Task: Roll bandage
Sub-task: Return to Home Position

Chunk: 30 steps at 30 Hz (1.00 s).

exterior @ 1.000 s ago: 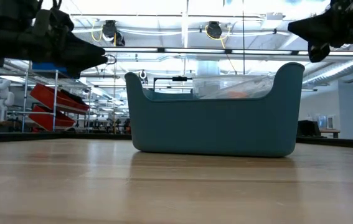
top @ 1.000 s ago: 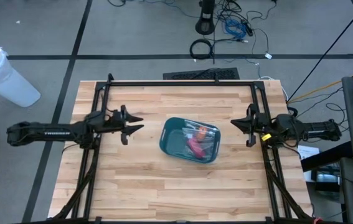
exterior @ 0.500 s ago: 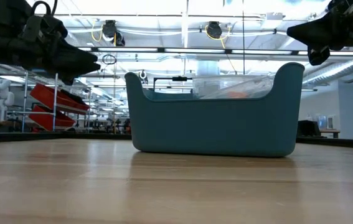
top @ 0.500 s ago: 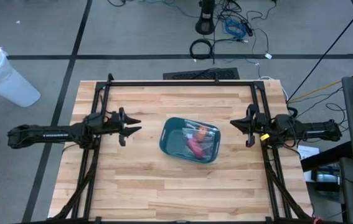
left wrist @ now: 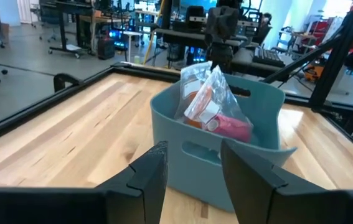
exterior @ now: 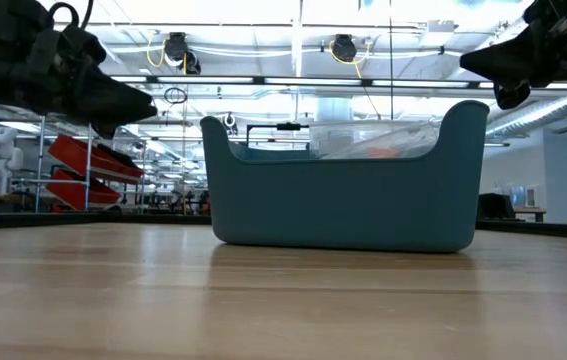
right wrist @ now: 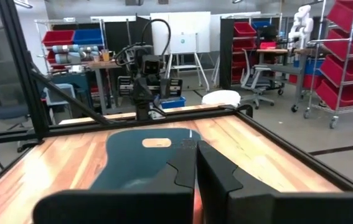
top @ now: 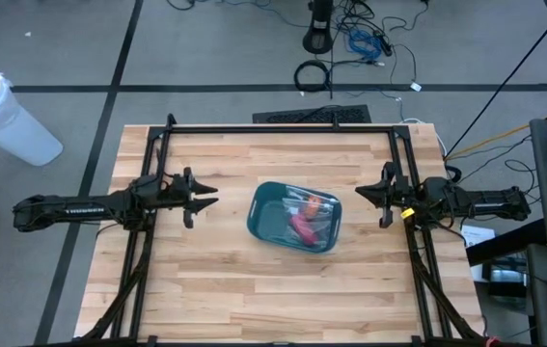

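Wooden surface (top: 205, 280) with a blue bin (exterior: 343, 205) sitting between the 2 hands, straight ahead of each one's fingertips and clear of both. Left hand (top: 207, 194) hovers above the surface with its fingers partway open, nothing in them. Right hand (top: 362, 192) hovers opposite it, fingers pretty much closed together, also holding nothing. Inside the bin there's a clear zip lock bag (left wrist: 210, 93) poking above the rim, and the rolled pink bandage (left wrist: 232, 126) is in the bag.

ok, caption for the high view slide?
Blue bin, bagged pink bandage inside, centred between left claw and right claw.
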{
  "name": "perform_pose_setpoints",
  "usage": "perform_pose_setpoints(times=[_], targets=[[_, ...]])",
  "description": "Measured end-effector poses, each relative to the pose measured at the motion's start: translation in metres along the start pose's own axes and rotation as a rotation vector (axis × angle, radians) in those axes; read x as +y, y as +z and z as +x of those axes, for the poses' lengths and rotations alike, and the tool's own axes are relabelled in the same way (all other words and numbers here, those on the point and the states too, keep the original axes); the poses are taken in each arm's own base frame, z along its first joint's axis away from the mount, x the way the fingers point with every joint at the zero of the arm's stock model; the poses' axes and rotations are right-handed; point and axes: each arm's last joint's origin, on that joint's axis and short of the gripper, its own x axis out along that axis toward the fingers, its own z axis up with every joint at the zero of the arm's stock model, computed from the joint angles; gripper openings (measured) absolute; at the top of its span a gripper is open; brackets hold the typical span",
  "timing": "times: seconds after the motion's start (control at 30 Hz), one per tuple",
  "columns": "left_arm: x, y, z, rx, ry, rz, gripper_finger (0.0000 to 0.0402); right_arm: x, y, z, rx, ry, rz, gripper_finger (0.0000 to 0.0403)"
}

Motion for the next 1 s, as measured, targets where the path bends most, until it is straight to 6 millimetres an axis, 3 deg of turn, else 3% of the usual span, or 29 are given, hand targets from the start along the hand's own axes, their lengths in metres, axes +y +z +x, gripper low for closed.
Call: perform_pose_setpoints(times=[0.3, 0.57, 1.0], targets=[[0.001, -0.01, -0.002, 0.045, -0.001, -0.003, 0.0134, -0.002, -0.003, 0.0, 0.018, -0.01, 0.018, 0.0], [0.001, -0.011, -0.002, 0.051, -0.005, 0.014, 0.011, -0.002, -0.024, 0.005, -0.05, -0.002, 0.051, 0.0], [0.0, -0.011, -0.002, 0.059, -0.049, 0.006, 0.0005, -0.002, -0.031, 0.005, -0.016, 0.03, 0.029, 0.0]])
